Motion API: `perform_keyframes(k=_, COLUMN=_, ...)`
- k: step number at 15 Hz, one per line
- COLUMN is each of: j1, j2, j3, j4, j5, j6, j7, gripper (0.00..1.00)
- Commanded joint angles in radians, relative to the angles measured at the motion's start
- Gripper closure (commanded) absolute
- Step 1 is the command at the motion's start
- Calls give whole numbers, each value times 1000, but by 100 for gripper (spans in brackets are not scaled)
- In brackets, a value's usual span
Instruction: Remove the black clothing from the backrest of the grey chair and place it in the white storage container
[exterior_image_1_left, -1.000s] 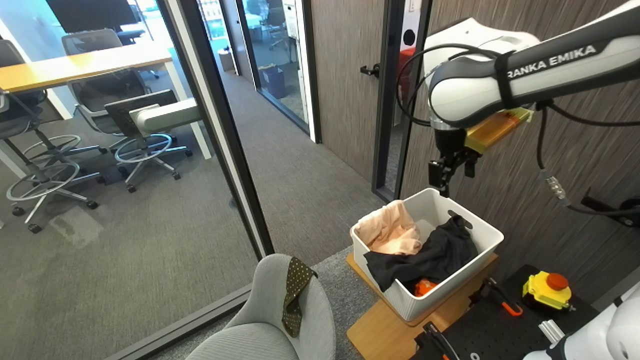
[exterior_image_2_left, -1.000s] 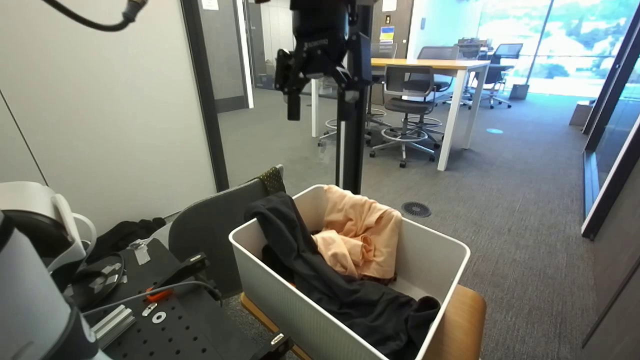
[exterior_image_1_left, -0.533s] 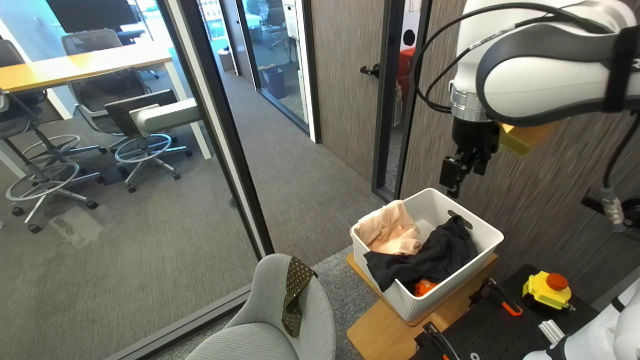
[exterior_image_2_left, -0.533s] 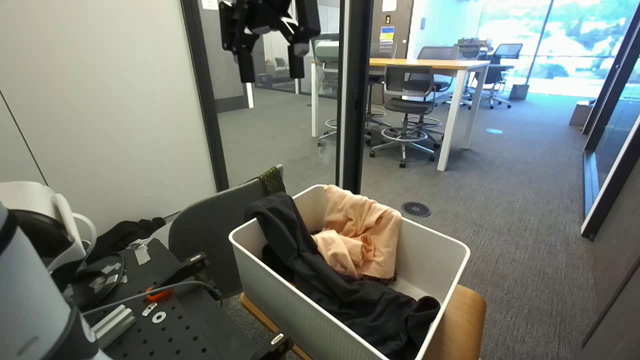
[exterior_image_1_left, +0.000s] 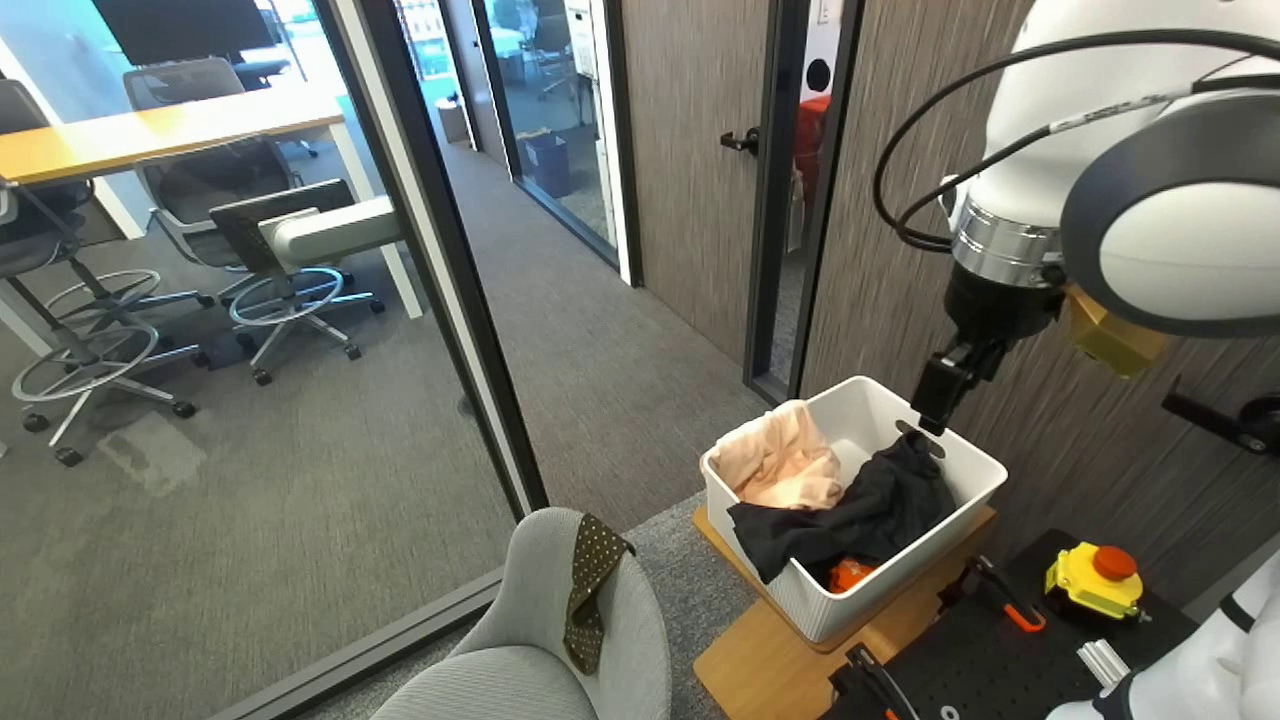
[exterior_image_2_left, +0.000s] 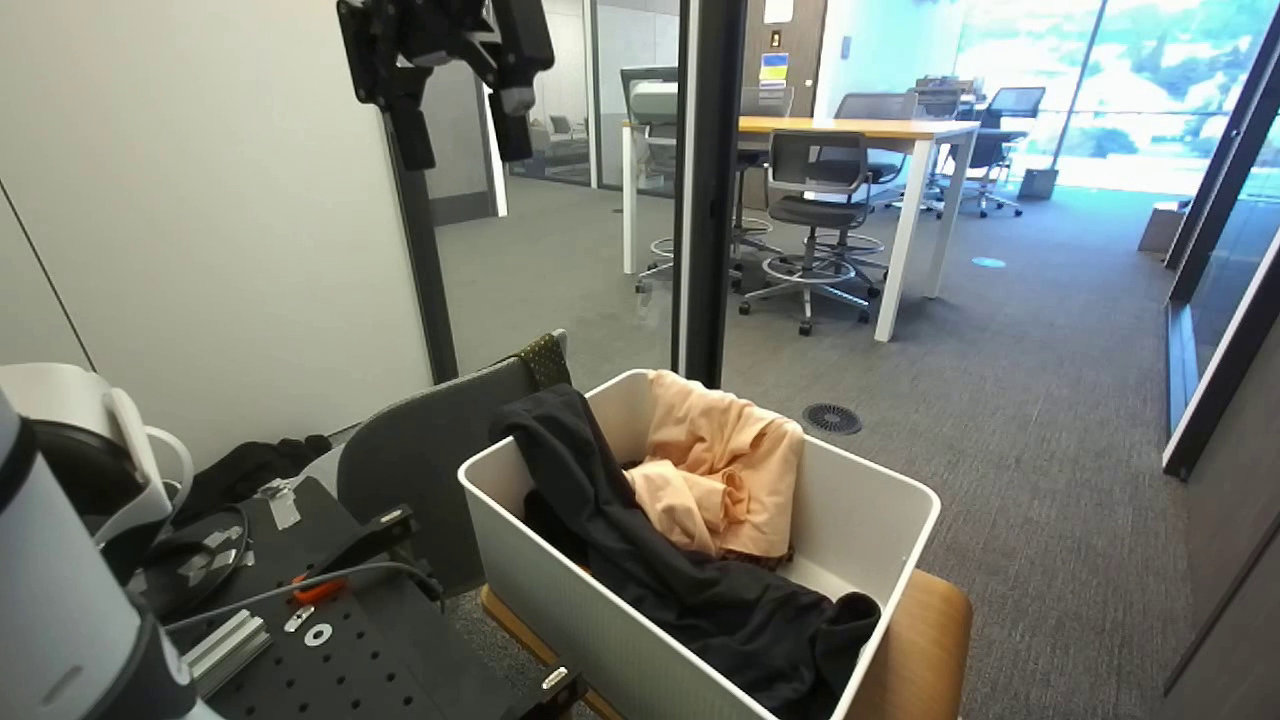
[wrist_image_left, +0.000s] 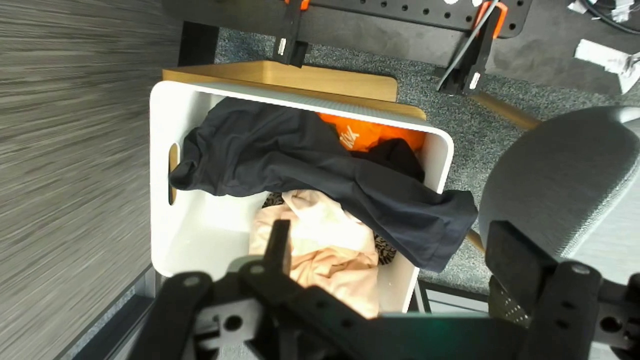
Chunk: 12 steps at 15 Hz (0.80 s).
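Note:
The black clothing (exterior_image_1_left: 880, 505) lies in the white storage container (exterior_image_1_left: 985, 478), with one end over the rim on the chair side. It also shows in an exterior view (exterior_image_2_left: 640, 550) and the wrist view (wrist_image_left: 295, 155). A dark dotted cloth (exterior_image_1_left: 592, 590) hangs on the backrest of the grey chair (exterior_image_1_left: 535, 570); it also shows in an exterior view (exterior_image_2_left: 545, 362) and partly behind a finger in the wrist view (wrist_image_left: 507, 302). My gripper (exterior_image_2_left: 466, 150) is open and empty, raised above the container; its fingers stand wide apart in the wrist view (wrist_image_left: 387, 227).
Peach clothing (exterior_image_2_left: 715, 470) and an orange item (wrist_image_left: 357, 132) also lie in the container, which stands on a wooden stool (exterior_image_2_left: 920, 640). A black perforated table (exterior_image_2_left: 330, 650) with clamps stands beside it. A glass wall's dark post (exterior_image_2_left: 705, 200) rises behind the chair.
My open gripper has moved up and left in an exterior view where the container is close, and right in the view from above the chair. Clothes, container and chair have not moved.

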Motion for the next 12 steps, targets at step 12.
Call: perform_keyframes(k=12, j1=-4, j2=-46, j3=6, j4=-20, j5=10, j6=-1, j7=6, gripper=0)
